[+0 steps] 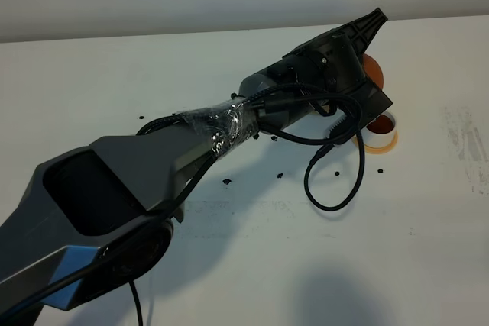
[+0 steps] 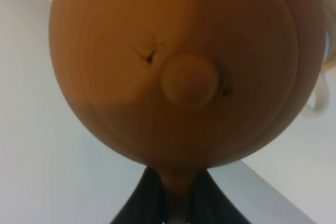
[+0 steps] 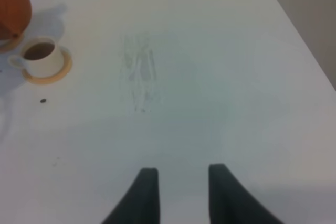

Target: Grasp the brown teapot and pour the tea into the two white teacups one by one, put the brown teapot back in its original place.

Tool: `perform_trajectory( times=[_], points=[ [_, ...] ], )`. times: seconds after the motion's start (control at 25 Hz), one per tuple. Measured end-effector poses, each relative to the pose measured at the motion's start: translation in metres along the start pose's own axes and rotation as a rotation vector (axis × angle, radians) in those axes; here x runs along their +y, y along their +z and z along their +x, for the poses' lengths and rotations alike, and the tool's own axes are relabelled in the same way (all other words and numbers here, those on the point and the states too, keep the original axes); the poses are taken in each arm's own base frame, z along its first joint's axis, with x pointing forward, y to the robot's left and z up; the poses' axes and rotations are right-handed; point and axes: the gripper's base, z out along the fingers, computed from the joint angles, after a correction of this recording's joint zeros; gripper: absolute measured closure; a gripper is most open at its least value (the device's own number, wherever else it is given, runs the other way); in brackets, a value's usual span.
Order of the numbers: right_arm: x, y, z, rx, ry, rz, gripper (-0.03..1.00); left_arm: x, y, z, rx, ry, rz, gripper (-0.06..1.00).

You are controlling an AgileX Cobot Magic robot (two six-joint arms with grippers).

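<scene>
My left claw gripped the round brown clay teapot by its handle, above the filled white cup. It felt heavy, breakable. My right claw held nothing.

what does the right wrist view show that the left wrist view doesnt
Only the right wrist view: a white teacup holding dark tea on its orange coaster, a wide bare stretch of table, and the right gripper with nothing between its fingers. Only the left wrist view: the teapot's knobbed lid close up, and the left gripper shut on the pot's handle. Both: the brown teapot and the white tabletop.
</scene>
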Motion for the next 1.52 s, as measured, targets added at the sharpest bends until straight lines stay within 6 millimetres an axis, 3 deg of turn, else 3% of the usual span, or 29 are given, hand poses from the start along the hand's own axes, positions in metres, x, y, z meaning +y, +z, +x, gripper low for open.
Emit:
perform_trajectory(
  times=[0.4, 0.72, 1.16, 1.52],
  points=[
    [0.000, 0.000, 0.000, 0.000, 0.000, 0.000, 0.74, 0.001, -0.049, 0.040, -0.146, -0.307, 0.146, 0.85],
    [0.000, 0.000, 0.000, 0.000, 0.000, 0.000, 0.74, -0.017, -0.057, 0.031, -0.192, -0.598, 0.380, 0.85],
    [0.000, 0.000, 0.000, 0.000, 0.000, 0.000, 0.74, -0.073, -0.067, 0.018, -0.206, -0.826, 0.524, 0.85],
    [0.000, 0.000, 0.000, 0.000, 0.000, 0.000, 0.74, -0.087, -0.064, 0.003, -0.211, -1.094, 0.628, 0.85]
  ],
)
